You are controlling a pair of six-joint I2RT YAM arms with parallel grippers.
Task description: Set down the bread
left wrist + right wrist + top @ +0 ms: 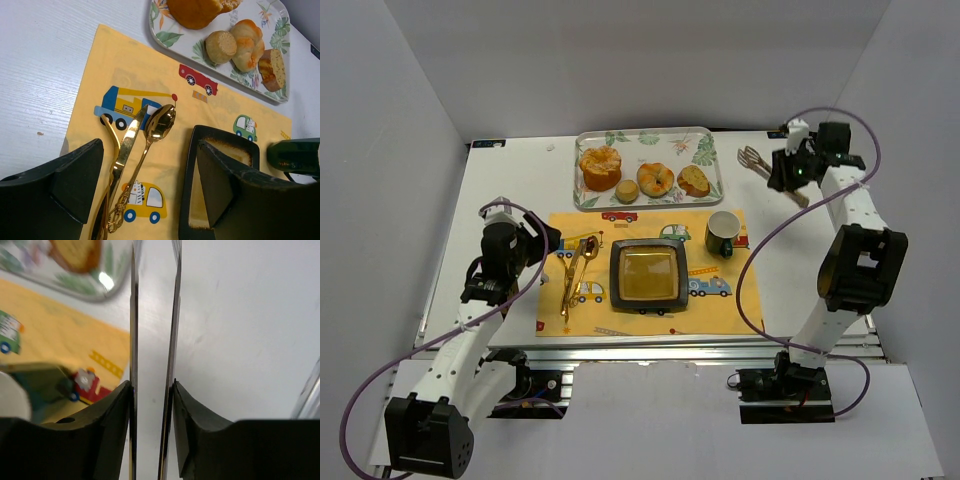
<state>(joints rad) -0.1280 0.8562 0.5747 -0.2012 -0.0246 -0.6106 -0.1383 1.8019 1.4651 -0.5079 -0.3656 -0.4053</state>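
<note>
Several breads lie on a leaf-patterned tray (650,137) at the back: a large bun (600,167), a small round roll (627,190), a knot roll (656,179) and a toasted slice (693,181). A dark square plate (616,275) with a yellow centre sits on the yellow placemat (640,228). My right gripper (790,172) holds metal tongs (753,158) at the far right of the table; both blades (132,315) run between my fingers. My left gripper (545,245) is open and empty, over the placemat's left edge, left of the gold cutlery (159,122).
A dark green mug (723,232) stands on the placemat right of the plate. Gold cutlery (575,275) lies left of the plate. The tray (170,35) and breads show at the top of the left wrist view. White walls close in the table.
</note>
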